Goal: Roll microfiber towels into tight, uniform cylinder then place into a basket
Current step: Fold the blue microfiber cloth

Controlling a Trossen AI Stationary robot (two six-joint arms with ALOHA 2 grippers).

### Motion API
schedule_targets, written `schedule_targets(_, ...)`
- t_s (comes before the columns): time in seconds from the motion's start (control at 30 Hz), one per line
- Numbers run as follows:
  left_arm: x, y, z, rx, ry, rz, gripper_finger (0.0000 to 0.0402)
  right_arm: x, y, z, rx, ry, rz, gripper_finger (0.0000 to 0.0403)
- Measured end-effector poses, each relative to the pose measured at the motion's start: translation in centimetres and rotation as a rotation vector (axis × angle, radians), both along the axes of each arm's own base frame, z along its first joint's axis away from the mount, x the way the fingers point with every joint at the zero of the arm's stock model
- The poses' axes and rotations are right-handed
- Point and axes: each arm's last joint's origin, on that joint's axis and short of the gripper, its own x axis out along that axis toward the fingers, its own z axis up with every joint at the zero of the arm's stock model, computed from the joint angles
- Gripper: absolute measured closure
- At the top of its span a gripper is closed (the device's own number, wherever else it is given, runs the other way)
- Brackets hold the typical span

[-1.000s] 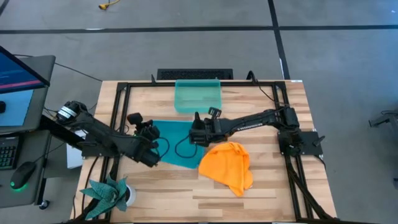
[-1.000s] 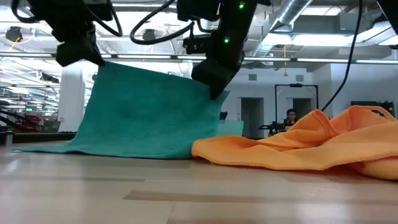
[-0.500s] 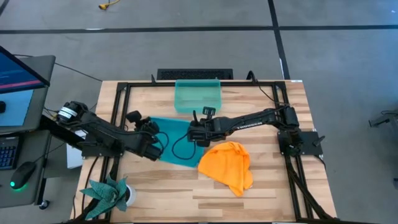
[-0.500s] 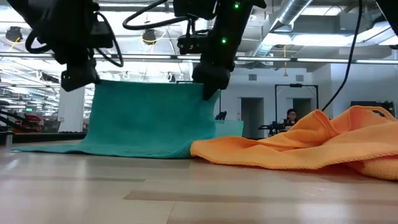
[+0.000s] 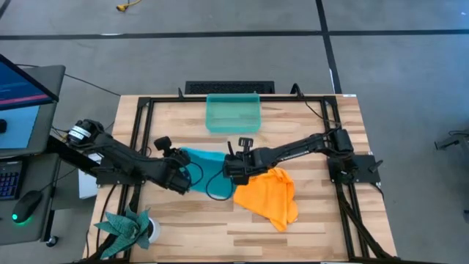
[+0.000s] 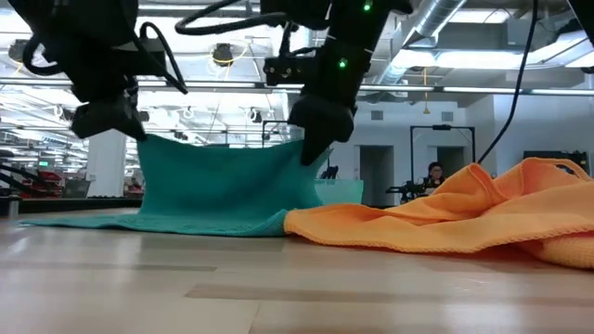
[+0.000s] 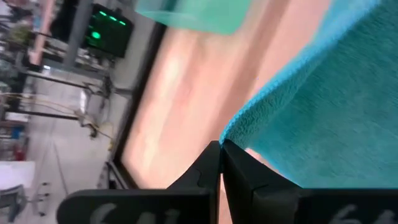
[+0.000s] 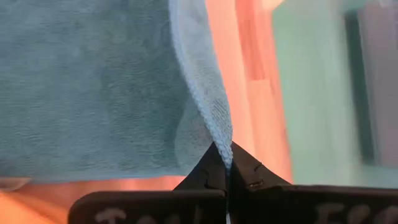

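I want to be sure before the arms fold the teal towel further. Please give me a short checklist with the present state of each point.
1. Left gripper shut on a corner of the teal towel: ok.
2. Right gripper shut on the other corner: ok.
3. Held edge lifted off the table, the rest lying flat on it: ok.
4. Held edge level between both grippers: not ok, it sags slightly in the low view.
5. Orange towel apart from the teal towel: not ok, they touch and the orange one seems to overlap its edge.
6. Basket at the far edge, nothing seen in it: ok.
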Motion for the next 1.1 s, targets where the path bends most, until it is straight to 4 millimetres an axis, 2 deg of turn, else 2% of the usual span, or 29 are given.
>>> schedule_targets(0.17, -0.4, -0.9, -0.3, -0.112, 0.036, -0.003, 0.0401, -0.5, 2.0, -0.9, 0.029, -0.012, 0.029, 0.0393)
schedule_targets(0.5, -0.8, -2.8, -0.6, -0.255, 0.032, -0.028, 0.0401, -1.0, 6.0, -1.0, 0.183, -0.048, 0.101, 0.0393)
schedule_targets(0.67, -0.9, -3.2, -0.6, -0.291, 0.037, -0.038, 0.0401, -1.2, 7.2, -1.0, 0.229, -0.046, 0.136, 0.0393)
schedule_targets(0.77, -1.1, -3.1, -0.5, -0.256, 0.050, -0.041, 0.0401, -1.5, 7.0, -1.1, 0.209, -0.017, 0.128, 0.0393)
schedule_targets(1.1, -0.8, -2.1, 0.7, -0.018, -0.029, -0.050, 0.0401, -1.6, 3.1, -0.2, -0.120, -0.065, -0.080, 0.0393)
